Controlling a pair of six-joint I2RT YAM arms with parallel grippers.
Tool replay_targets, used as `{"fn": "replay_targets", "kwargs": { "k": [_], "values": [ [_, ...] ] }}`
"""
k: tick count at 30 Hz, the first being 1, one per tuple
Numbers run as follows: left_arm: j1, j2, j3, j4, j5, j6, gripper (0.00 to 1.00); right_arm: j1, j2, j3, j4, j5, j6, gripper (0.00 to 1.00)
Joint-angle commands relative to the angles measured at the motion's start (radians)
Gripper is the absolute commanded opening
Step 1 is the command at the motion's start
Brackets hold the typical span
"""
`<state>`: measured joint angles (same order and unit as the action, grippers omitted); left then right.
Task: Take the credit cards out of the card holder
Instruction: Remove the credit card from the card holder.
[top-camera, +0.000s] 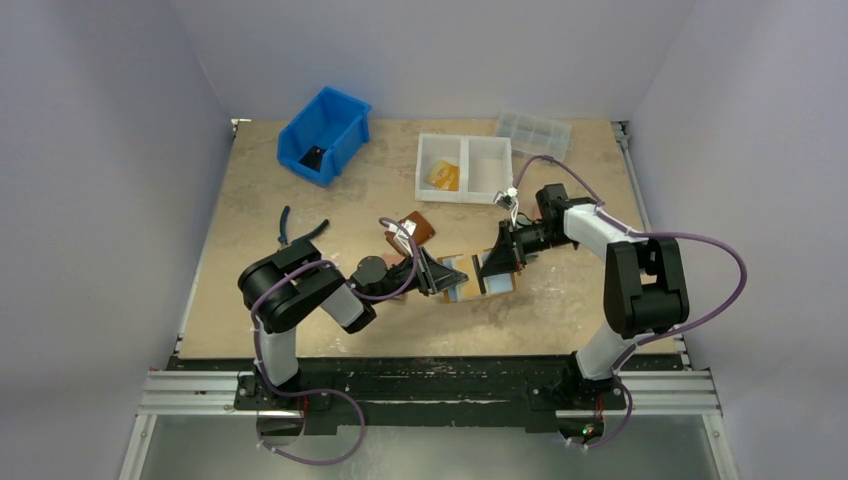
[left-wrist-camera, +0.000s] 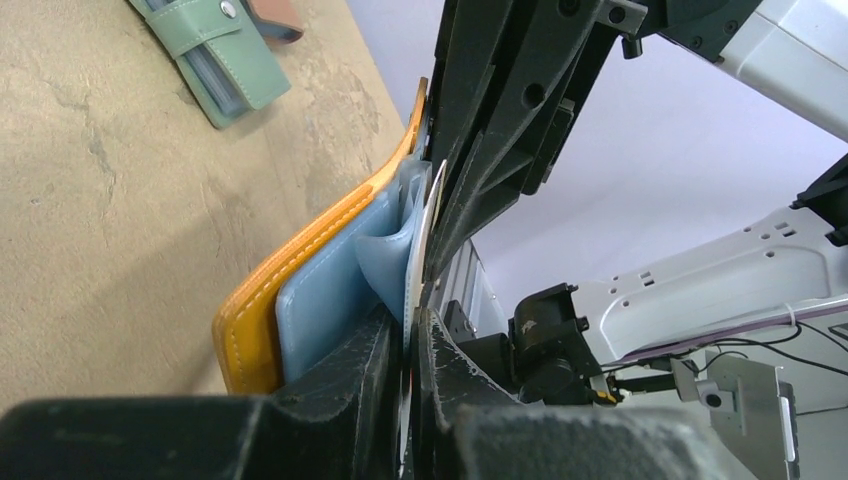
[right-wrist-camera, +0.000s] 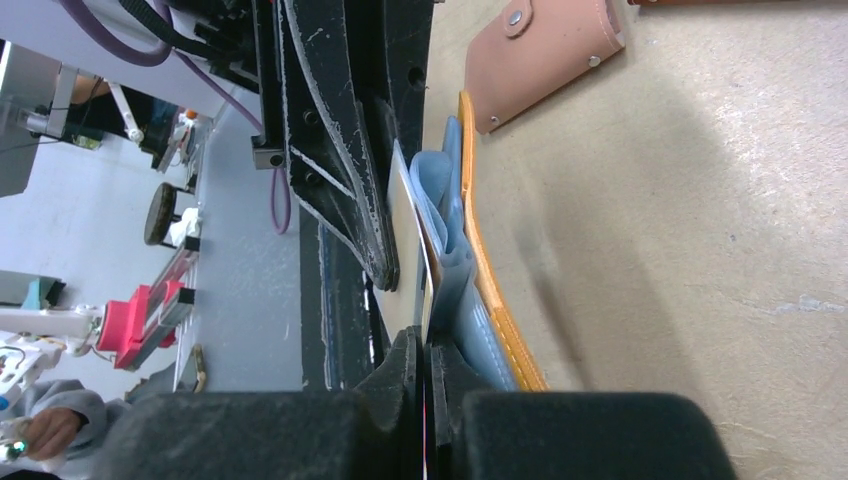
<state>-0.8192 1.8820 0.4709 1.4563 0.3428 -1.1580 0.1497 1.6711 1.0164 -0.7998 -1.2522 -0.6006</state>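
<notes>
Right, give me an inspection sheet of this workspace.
Surface: beige table, mottled.
Job's things: card holder open, blue sleeves fanned out; one credit card standing out of them.
Clutter: blue bin, white tray with an orange-yellow item, clear box, pliers, brown wallet, green wallet, pink wallet.
Grippers: left pincer and right pincer each closed on the credit card, from opposite ends.
Cables: purple cable loops off the right arm.
Surroundings: pale walls; metal rail at the near edge.
</notes>
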Motion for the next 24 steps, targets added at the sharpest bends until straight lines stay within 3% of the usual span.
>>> {"fn": "replay_targets", "kwargs": {
  "k": [1, 6, 18, 24],
  "values": [
    [0.002, -0.015, 0.01, 0.323, -0.009, 0.0, 0.12, 0.008, -0.001, 0.033, -0.01, -0.033, -0.014, 0.0],
    [0.012, -0.029, -0.006, 0.324, 0.006, -0.005, 0.19, 0.0, -0.002, 0.031, -0.003, -0.03, -0.015, 0.0],
    [0.041, -0.066, -0.048, 0.324, 0.032, -0.016, 0.05, -0.034, -0.002, 0.028, 0.001, -0.01, -0.013, 0.0],
    [0.053, -0.07, -0.07, 0.323, 0.035, -0.015, 0.03, -0.044, 0.0, 0.027, 0.004, 0.006, -0.01, 0.0]
  ]
}}
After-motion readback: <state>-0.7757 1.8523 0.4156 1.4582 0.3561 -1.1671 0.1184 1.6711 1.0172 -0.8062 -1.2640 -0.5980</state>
